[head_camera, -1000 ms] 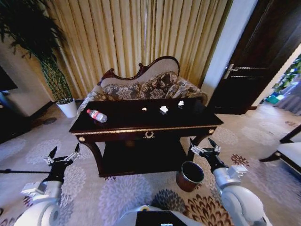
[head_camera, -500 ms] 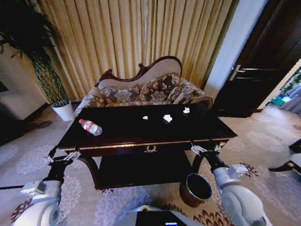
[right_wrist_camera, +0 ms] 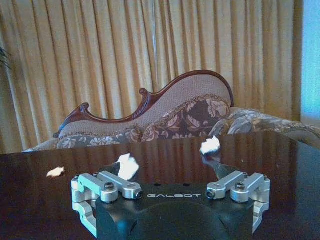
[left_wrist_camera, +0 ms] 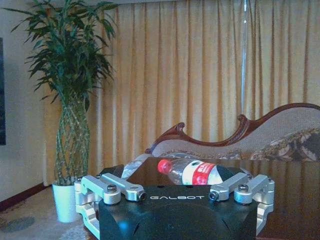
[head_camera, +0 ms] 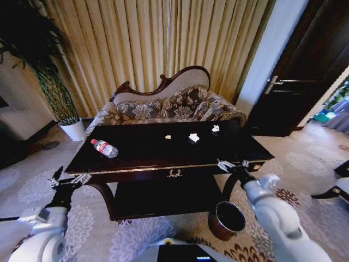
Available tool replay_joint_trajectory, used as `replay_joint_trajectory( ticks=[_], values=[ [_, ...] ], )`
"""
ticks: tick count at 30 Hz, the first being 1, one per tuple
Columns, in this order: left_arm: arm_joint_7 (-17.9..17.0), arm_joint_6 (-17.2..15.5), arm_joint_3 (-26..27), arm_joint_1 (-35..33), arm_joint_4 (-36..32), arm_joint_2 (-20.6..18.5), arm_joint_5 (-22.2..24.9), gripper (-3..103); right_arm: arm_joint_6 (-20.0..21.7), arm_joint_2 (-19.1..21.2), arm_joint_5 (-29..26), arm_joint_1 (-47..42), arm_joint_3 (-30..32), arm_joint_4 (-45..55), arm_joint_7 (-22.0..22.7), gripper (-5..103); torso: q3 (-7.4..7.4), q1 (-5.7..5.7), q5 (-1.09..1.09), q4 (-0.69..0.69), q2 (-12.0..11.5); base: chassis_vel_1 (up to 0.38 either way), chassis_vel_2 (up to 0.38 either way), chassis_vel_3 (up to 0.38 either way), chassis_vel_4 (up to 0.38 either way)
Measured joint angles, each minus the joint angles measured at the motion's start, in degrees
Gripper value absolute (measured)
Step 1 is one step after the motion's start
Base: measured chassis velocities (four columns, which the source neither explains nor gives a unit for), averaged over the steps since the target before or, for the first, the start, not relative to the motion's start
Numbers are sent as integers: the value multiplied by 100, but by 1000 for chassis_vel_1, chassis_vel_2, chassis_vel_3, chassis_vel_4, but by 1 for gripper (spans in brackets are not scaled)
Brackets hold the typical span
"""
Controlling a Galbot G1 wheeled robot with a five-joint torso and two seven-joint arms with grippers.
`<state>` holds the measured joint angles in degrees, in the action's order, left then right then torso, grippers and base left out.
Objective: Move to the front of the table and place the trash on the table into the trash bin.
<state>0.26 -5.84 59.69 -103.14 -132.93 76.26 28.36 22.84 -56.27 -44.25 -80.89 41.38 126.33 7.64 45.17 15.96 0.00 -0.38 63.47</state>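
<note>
The dark glossy table (head_camera: 147,150) stands straight ahead. On its left part lies the clear bottle (head_camera: 103,148) with a red cap and label, on its side. Three white paper scraps (head_camera: 168,137) (head_camera: 193,137) (head_camera: 216,129) lie toward the back right. The reddish-brown trash bin (head_camera: 227,220) stands on the carpet by the right front leg. My left gripper (head_camera: 68,181) is open just off the left front corner, facing the bottle (left_wrist_camera: 192,172). Open too, my right gripper (head_camera: 233,165) is at the right front edge, looking over the tabletop (right_wrist_camera: 30,200) at the scraps (right_wrist_camera: 128,166) (right_wrist_camera: 210,145).
A floral sofa (head_camera: 174,103) with a carved wood back stands right behind the table, before gold curtains. A tall plant in a white pot (head_camera: 73,129) is at the far left. A dark door (head_camera: 294,82) is at the right. Patterned carpet surrounds the table.
The whole view has closed in on the table, so the camera moved forward. My right gripper has moved forward to the table's front edge. The trash lies where it was.
</note>
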Motion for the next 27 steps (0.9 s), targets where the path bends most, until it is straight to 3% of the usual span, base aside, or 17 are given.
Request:
replay_joint_trajectory(
  ticks=[5,9,11,17,27],
  values=[
    [-7,-74,-86,13,-21,153,-45,100,53,569,-294,941,-447,-852,20,100,0,-1,1,-5,0,0,0,0,0],
    [-6,-105,-125,22,-23,199,-120,100,72,686,-393,1479,-813,-1297,19,100,0,-1,2,-5,0,0,0,0,0],
    [-10,-141,-124,42,-21,213,-163,100,163,744,-445,2173,-1285,-1785,18,100,0,0,2,-4,0,0,0,0,0],
    [-97,-257,-92,-30,-175,321,-161,100,346,617,-582,3652,-2301,-2892,94,100,1,0,0,0,0,0,0,0,0],
    [-98,-239,-71,-153,-247,552,-286,100,430,301,-424,5085,-3119,-4378,93,100,0,0,-1,-2,0,0,0,0,0]
  ],
)
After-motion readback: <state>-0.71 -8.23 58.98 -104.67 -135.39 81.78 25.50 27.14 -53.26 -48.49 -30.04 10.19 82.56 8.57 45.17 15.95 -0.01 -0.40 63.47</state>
